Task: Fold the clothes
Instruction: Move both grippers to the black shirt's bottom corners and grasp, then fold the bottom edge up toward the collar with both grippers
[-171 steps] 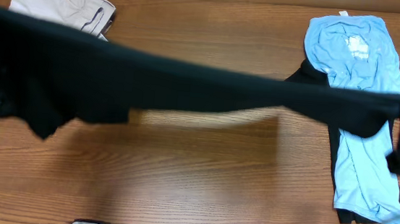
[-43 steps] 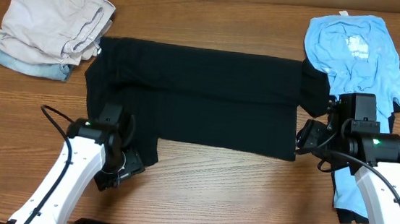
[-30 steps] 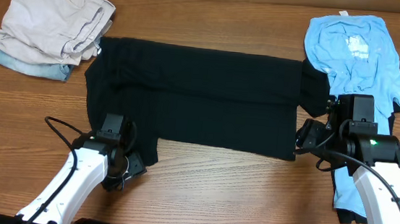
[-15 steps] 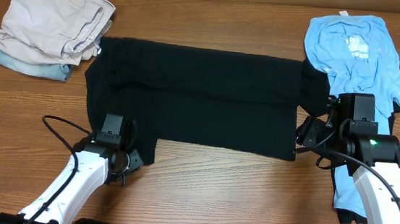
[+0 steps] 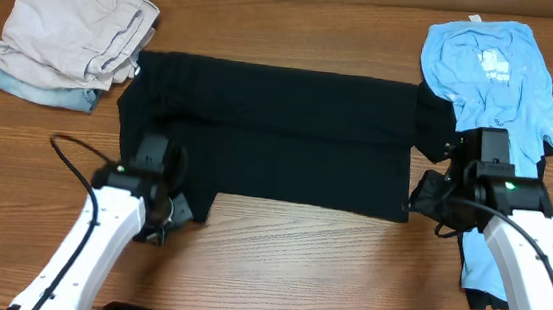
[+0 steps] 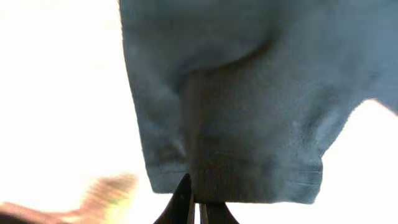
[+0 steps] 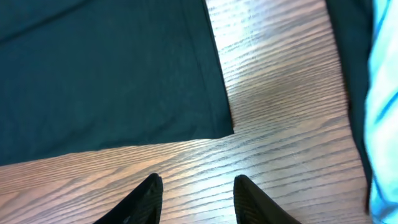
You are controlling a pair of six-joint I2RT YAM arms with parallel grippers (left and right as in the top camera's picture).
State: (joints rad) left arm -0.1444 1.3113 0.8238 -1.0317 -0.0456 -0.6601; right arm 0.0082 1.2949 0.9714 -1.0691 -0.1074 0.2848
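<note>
A black garment [image 5: 279, 125] lies spread flat across the middle of the table. My left gripper [image 5: 173, 209] is at its lower left flap and is shut on the hem of the black fabric [image 6: 249, 124], which fills the left wrist view above the fingertips [image 6: 196, 208]. My right gripper [image 5: 423, 200] hovers open and empty just off the garment's lower right corner [image 7: 211, 118], its fingers [image 7: 194, 199] over bare wood.
A light blue shirt [image 5: 494, 74] lies at the right on top of a dark garment [image 5: 467, 247], under my right arm. A beige folded pile [image 5: 72, 27] sits at the back left on a pale blue piece [image 5: 41, 92].
The black garment went from hanging stretched between the arms to lying flat. In the last second the left arm shifted back toward the garment with the flap; the right gripper barely moved.
</note>
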